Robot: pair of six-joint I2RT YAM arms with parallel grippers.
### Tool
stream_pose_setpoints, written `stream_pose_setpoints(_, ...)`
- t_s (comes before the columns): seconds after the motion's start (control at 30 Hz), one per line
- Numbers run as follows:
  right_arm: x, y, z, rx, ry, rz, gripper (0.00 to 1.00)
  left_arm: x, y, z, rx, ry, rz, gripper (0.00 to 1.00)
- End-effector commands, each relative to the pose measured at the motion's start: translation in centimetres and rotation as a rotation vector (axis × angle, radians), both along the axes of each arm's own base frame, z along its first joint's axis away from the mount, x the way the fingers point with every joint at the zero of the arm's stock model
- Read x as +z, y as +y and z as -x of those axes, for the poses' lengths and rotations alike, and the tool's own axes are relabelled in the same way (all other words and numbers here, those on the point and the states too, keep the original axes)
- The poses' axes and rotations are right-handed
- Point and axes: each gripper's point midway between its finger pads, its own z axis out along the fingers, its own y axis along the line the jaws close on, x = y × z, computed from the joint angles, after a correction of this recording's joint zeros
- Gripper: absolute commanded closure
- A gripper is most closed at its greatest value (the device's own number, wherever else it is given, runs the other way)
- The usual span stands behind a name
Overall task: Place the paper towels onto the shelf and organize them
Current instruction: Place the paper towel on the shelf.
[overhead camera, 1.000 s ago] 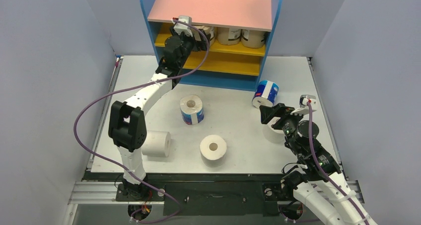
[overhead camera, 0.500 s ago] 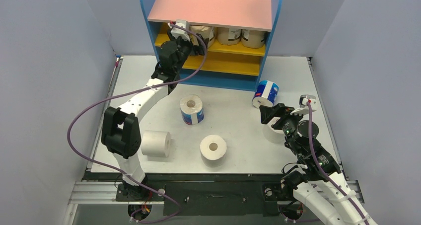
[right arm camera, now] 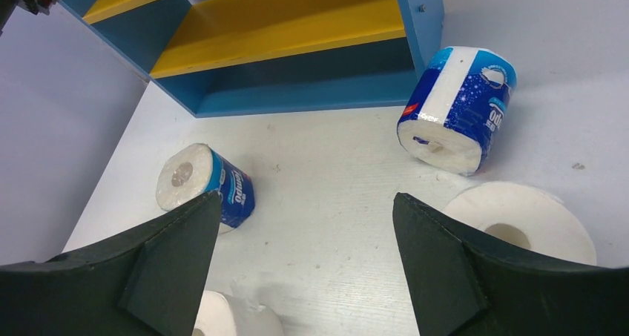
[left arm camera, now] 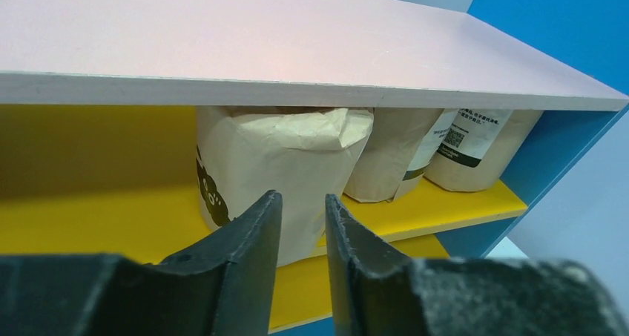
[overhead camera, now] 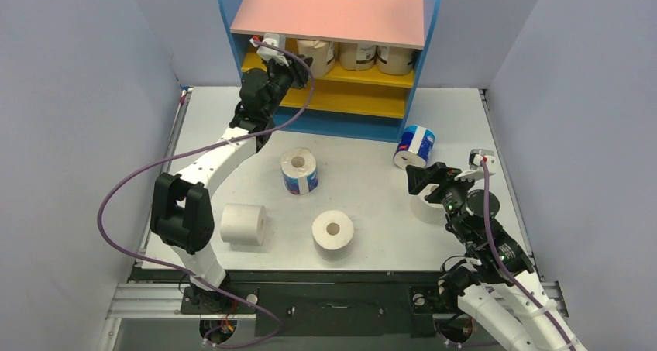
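Observation:
The shelf (overhead camera: pixel 329 14) stands at the back, with three tan-wrapped paper towels (overhead camera: pixel 318 54) (overhead camera: pixel 357 55) (overhead camera: pixel 395 59) upright on its upper yellow board. My left gripper (overhead camera: pixel 297 63) hovers just in front of the leftmost tan roll (left arm camera: pixel 274 158). Its jaws (left arm camera: pixel 303 196) are shut to a thin slit with nothing between them. On the table lie two blue-and-white rolls (overhead camera: pixel 299 171) (overhead camera: pixel 414 146) and two white rolls (overhead camera: pixel 244 224) (overhead camera: pixel 333 230). A third white roll (right arm camera: pixel 519 221) lies partly under my right gripper (overhead camera: pixel 418 182), which is open (right arm camera: pixel 305 196) and empty.
The lower yellow board (right arm camera: pixel 297 17) and the blue base (right arm camera: pixel 311 84) of the shelf hold nothing in view. Grey walls close in the table (overhead camera: pixel 364 196) on both sides. A purple cable (overhead camera: pixel 124 204) loops off the left arm.
The left gripper has shifted only a little at the front of the shelf and its jaws have shut, leaving the tan roll on the upper board. The right arm has barely moved.

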Motion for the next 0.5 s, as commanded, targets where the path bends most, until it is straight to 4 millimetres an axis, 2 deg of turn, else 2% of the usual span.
stream_pose_setpoints(0.0,0.8,-0.2,0.2,-0.007,-0.024,-0.014,0.19,1.5,-0.2,-0.4,-0.019,-0.039,0.045,0.77)
stream_pose_setpoints(0.2,0.5,-0.3,0.2,-0.013,-0.021,-0.011,0.19,0.4,-0.2,-1.9,-0.002,-0.008,0.039,0.79)
stream_pose_setpoints(0.33,0.5,-0.5,0.1,-0.019,-0.022,-0.004,0.19,-1.0,-0.8,-2.9,-0.008,0.022,0.026,0.73)
stream_pose_setpoints(0.47,0.3,-0.5,0.0,-0.023,-0.015,0.003,0.19,-1.5,-1.2,-3.6,-0.015,0.029,0.03,0.71)
